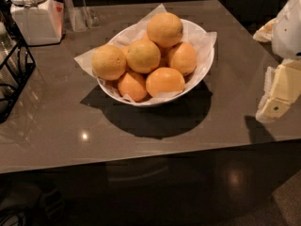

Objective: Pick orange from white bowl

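cam: one view | from: above near edge of counter, tilted down | facing: across it to the far side | range: near, bowl mid-frame | claw: right frame edge, over counter's side

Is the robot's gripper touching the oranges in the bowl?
No, the gripper hangs at the table's right edge, apart from the oranges in the white bowl.

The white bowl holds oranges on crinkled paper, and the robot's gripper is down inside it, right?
Not quite. The white bowl does hold oranges on paper, but the gripper is not inside it: the camera view shows it off by the table's right edge, apart from the bowl and touching no fruit.
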